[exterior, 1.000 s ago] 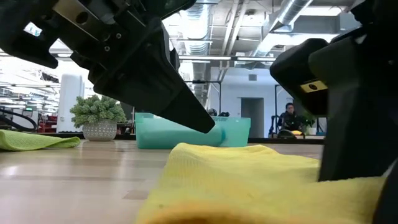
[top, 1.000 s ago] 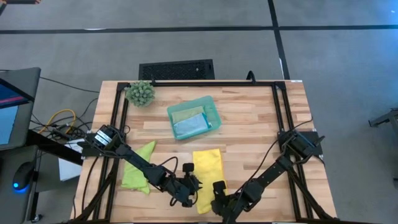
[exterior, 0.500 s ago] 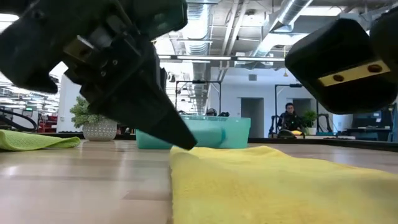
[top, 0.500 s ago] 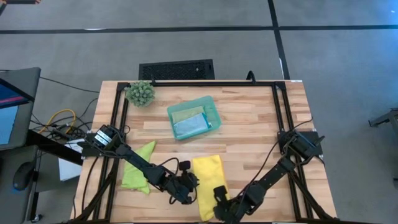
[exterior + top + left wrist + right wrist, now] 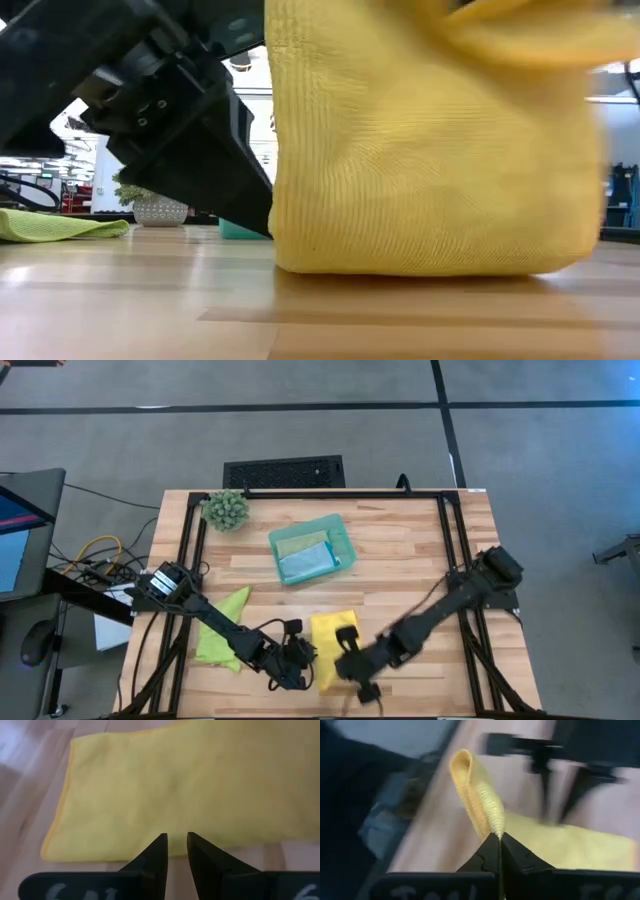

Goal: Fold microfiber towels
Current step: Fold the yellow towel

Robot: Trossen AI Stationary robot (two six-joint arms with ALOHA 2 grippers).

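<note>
Yellow towel (image 5: 330, 645), near table edge: since a second ago the right gripper (image 5: 352, 662) has pinched its near edge and lifted it; we judge the fold begun. Left gripper (image 5: 298, 657), jaws narrow and empty, waits at the towel's left edge.

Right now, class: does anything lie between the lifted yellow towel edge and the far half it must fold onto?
Nothing visible does. The right gripper is shut on the yellow towel; the left gripper stands at its side edge, not across it.
</note>
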